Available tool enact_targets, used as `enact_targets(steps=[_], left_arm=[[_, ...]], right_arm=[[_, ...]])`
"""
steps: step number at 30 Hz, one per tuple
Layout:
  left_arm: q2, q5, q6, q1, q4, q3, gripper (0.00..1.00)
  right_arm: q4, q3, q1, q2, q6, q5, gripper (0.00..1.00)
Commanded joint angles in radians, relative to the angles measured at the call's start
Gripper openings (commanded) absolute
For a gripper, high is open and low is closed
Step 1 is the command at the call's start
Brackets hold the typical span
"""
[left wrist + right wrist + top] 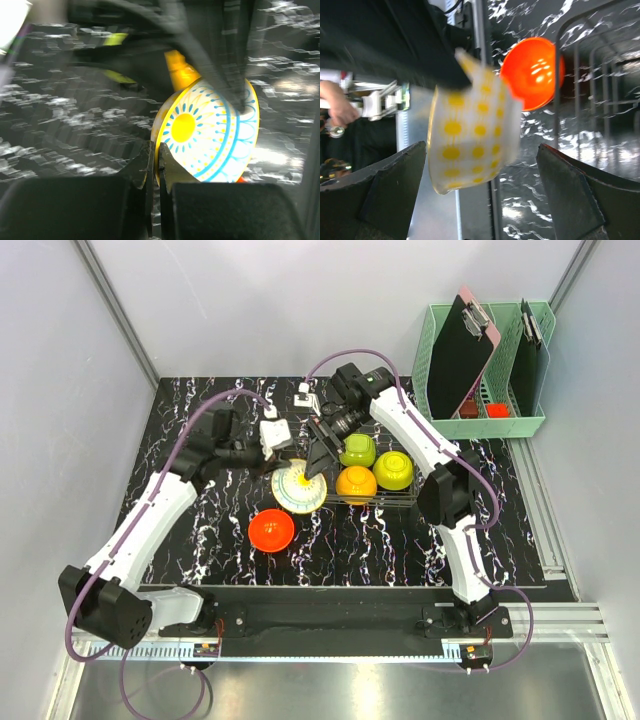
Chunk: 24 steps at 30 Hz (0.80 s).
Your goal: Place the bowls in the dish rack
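My left gripper (pixel 284 459) is shut on the rim of the cream-white bowl (pixel 297 488), holding it tilted just left of the dish rack (pixel 400 502). In the left wrist view the fingers (pixel 150 165) pinch the edge of that bowl (pixel 210 132), whose inside shows a yellow and blue pattern. My right gripper (pixel 319 456) is open beside it; its wrist view shows the dotted bowl (pixel 470 130) between the wide jaws without touching them. A lime green bowl (pixel 357 450), an orange bowl (pixel 356 483) and a yellow-green bowl (pixel 393 470) sit in the rack. The red-orange bowl (pixel 271 530) lies on the table.
A mint-green plastic basket (pixel 480 425) with clipboards stands at the back right, over the corner of the black marbled mat (pixel 200 540). The rack's wire edge (pixel 557 115) and the red-orange bowl (pixel 532 72) show beyond the right jaws.
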Motion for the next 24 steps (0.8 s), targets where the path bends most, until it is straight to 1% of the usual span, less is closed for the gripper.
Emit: enact_targets(steps=[1, 7, 10, 14, 24], left_arm=[[-0.008, 0.095, -0.022, -0.042, -0.02, -0.021, 0.0], [-0.004, 0.094, -0.011, -0.044, -0.028, -0.018, 0.0], [-0.008, 0.068, 0.0, -0.042, -0.028, -0.013, 0.0], [-0.01, 0.007, 0.009, -0.044, -0.028, 0.004, 0.0], [-0.001, 0.008, 0.011, -0.018, -0.023, 0.035, 0.0]], right_arm=[[-0.04, 0.069, 0.001, 0.003, -0.026, 0.031, 1.0], [-0.05, 0.063, 0.001, -0.017, -0.039, 0.022, 1.0], [-0.07, 0.045, 0.001, -0.037, -0.049, 0.009, 1.0], [-0.075, -0.029, 0.001, -0.072, -0.072, -0.027, 1.0], [-0.104, -0.07, 0.001, -0.112, -0.112, -0.055, 1.0]])
